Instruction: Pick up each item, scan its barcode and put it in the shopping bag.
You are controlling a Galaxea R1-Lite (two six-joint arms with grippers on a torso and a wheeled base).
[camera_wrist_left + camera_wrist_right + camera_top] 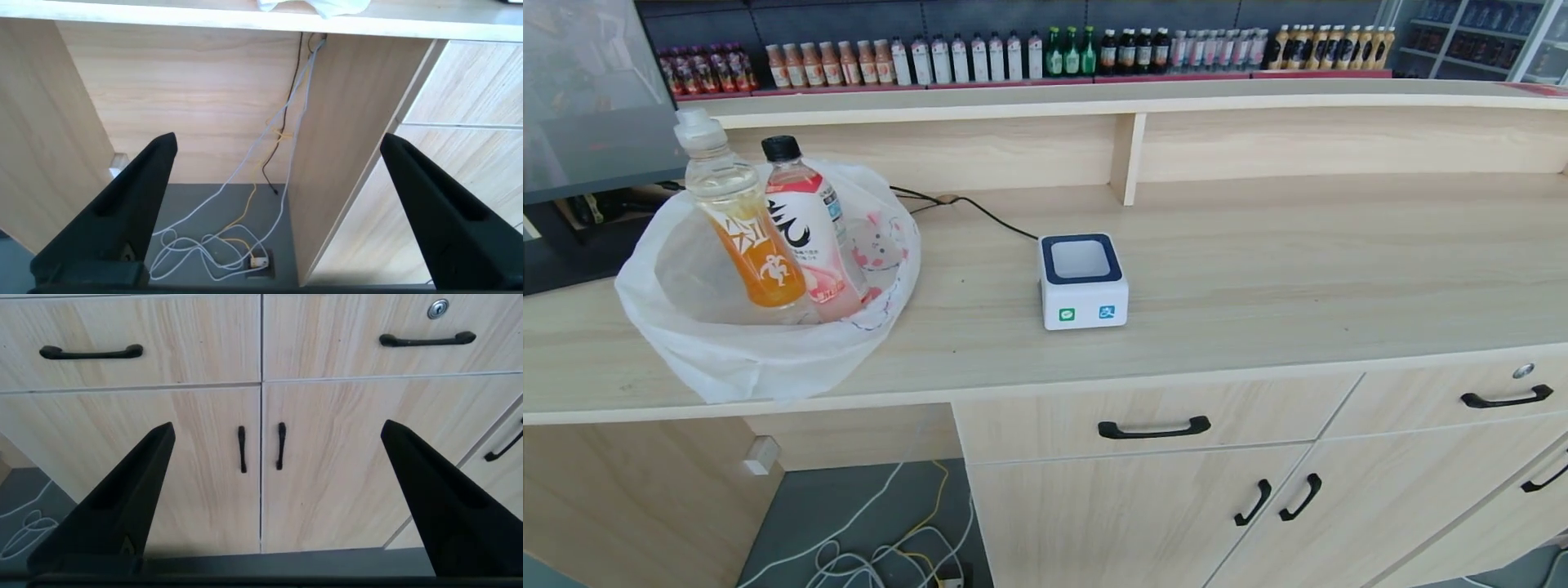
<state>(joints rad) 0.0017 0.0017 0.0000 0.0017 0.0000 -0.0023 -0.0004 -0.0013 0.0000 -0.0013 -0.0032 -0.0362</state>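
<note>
A white plastic shopping bag [727,343] sits open on the left of the wooden counter [1258,269]. Two bottles stand upright in it: an orange-labelled bottle [737,220] with a white cap and a pink-labelled bottle [810,233] with a black cap. The white barcode scanner box [1083,282] with its blue-rimmed window rests mid-counter, right of the bag. My left gripper [278,175] hangs open above counter height, facing the open recess under the bag. My right gripper [278,465] is open too, above counter height, facing the cabinet doors [261,457].
A black cable [968,204] runs from the scanner to the back of the counter. Drawers with black handles [1153,428] line the counter front. Loose cables [221,245] lie on the floor in the recess. Shelves of drinks [1029,53] stand behind.
</note>
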